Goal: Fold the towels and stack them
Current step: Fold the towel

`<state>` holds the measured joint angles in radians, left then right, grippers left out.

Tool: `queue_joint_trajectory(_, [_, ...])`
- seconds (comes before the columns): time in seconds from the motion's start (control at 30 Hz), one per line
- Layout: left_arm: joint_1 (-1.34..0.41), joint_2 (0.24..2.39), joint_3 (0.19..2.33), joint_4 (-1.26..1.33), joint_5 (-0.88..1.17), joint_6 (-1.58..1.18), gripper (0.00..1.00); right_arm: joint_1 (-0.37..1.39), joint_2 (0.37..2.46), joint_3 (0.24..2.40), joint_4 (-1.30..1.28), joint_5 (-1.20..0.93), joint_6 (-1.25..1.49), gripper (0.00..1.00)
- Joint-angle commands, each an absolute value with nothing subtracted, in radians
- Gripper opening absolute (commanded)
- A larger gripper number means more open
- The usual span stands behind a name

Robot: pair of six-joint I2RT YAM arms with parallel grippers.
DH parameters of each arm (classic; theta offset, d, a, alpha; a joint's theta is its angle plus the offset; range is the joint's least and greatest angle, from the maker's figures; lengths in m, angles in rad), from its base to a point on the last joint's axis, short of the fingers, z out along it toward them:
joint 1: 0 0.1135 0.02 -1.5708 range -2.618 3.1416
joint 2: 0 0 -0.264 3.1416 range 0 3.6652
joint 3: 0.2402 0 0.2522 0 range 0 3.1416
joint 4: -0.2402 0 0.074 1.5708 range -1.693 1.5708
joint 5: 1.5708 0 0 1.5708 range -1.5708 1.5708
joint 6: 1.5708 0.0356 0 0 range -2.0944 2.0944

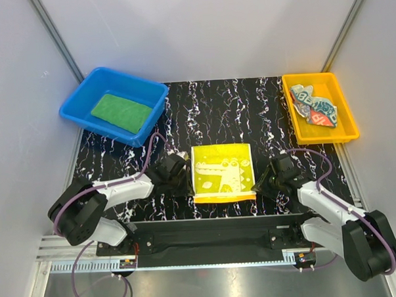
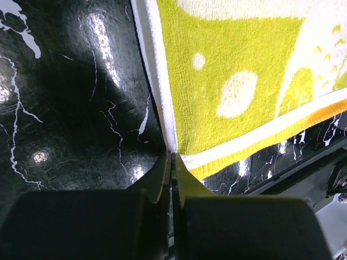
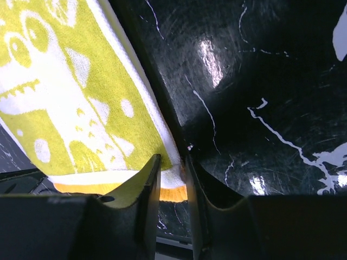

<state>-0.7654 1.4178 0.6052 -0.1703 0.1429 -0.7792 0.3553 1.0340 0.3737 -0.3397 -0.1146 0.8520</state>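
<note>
The yellow towel (image 1: pixel 223 172) with the pale crocodile print lies flat in the middle of the black mat. My left gripper (image 1: pixel 185 173) is at its near left corner. In the left wrist view that gripper (image 2: pixel 172 156) is shut, and the towel's white edge (image 2: pixel 162 97) runs into its tips. My right gripper (image 1: pixel 260 184) is at the near right corner. In the right wrist view it (image 3: pixel 173 160) stands open, with the towel's corner (image 3: pixel 172 179) between the fingers. The green towel (image 1: pixel 121 112) lies in the blue bin. The patterned towel (image 1: pixel 314 107) lies crumpled in the yellow bin.
The blue bin (image 1: pixel 74 104) stands at the back left and the yellow bin (image 1: pixel 347 125) at the back right. The black marbled mat (image 1: pixel 275 105) covers the table. A black rail (image 1: pixel 214 227) runs along the near edge just below the towel.
</note>
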Motion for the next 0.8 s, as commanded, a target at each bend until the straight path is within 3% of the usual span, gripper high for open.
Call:
queue_joint_trajectory(0.0, [-0.758,1.437,0.615,-0.164,0.101,-0.749,0.00,0.367,1.006,0.351,-0.331,-0.109,0.902,0.31])
queue_joint_trajectory(0.23, [-0.758,1.413,0.617,-0.186,0.091,-0.747,0.00,0.371,1.015,0.367,-0.351,-0.106,0.907,0.23])
queue_joint_trajectory(0.43, [-0.758,1.396,0.635,-0.212,0.084,-0.738,0.00,0.373,0.963,0.406,-0.419,-0.051,0.876,0.09])
queue_joint_trajectory(0.5, [-0.759,1.384,0.646,-0.227,0.078,-0.733,0.00,0.373,0.950,0.426,-0.452,-0.025,0.839,0.10])
queue_joint_trajectory(0.53, [-0.758,1.382,0.649,-0.230,0.077,-0.732,0.00,0.373,0.953,0.451,-0.463,-0.022,0.831,0.17])
queue_joint_trajectory(0.63, [-0.759,1.377,0.661,-0.236,0.080,-0.730,0.00,0.373,0.973,0.468,-0.483,-0.024,0.815,0.24])
queue_joint_trajectory(0.7, [-0.758,1.378,0.661,-0.238,0.084,-0.732,0.00,0.373,0.980,0.462,-0.466,-0.041,0.821,0.20])
queue_joint_trajectory(0.77, [-0.758,1.376,0.661,-0.235,0.087,-0.733,0.00,0.374,0.980,0.448,-0.450,-0.055,0.822,0.03])
